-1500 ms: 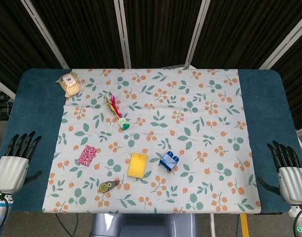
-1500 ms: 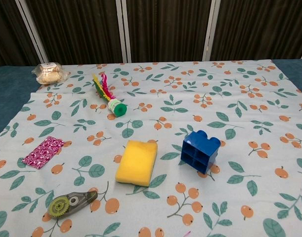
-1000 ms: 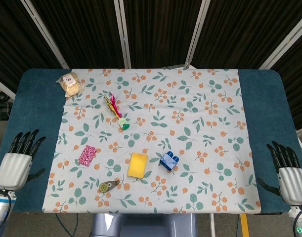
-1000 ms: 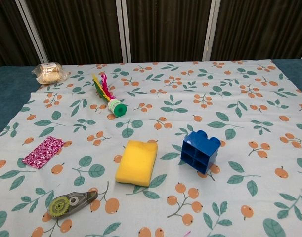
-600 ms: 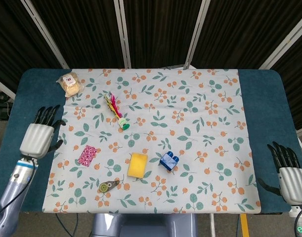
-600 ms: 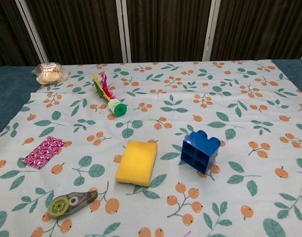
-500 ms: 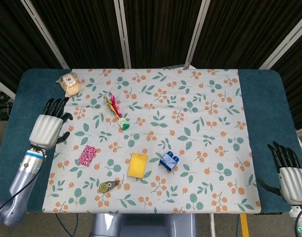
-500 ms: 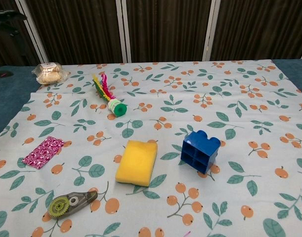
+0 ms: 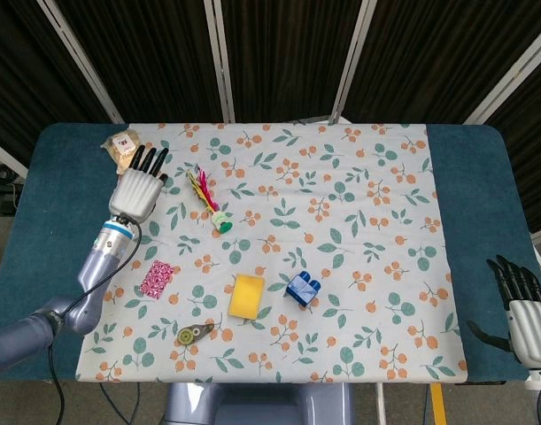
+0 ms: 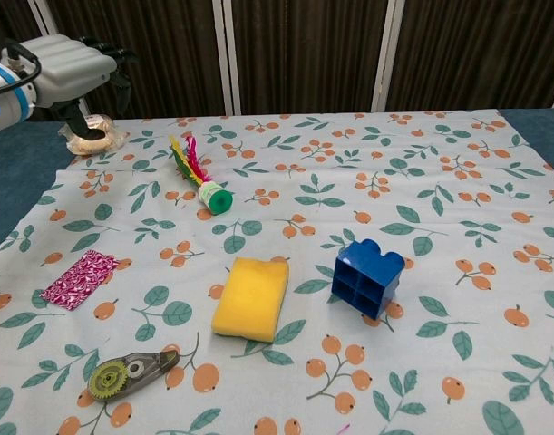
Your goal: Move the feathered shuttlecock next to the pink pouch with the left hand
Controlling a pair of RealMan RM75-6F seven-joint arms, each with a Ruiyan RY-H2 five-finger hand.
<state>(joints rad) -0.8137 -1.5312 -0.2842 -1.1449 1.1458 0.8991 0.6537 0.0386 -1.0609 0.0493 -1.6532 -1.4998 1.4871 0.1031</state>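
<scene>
The feathered shuttlecock (image 9: 210,203) (image 10: 200,178) lies on the patterned cloth, red and yellow feathers pointing away, green base toward me. The pink pouch (image 9: 155,278) (image 10: 79,278) lies flat nearer the front left. My left hand (image 9: 139,189) (image 10: 66,63) hovers above the cloth to the left of the shuttlecock, fingers apart and holding nothing. My right hand (image 9: 523,310) hovers at the table's right edge, fingers spread, empty; the chest view does not show it.
A wrapped bun (image 9: 123,149) (image 10: 90,133) sits at the back left, partly behind my left hand. A yellow sponge (image 9: 247,295) (image 10: 250,297), a blue block (image 9: 303,289) (image 10: 368,275) and a green correction-tape dispenser (image 9: 195,335) (image 10: 130,373) lie toward the front.
My left hand has left the table's left edge and swung forward and inward, now above the cloth beside the shuttlecock. Objects and the right hand have stayed put.
</scene>
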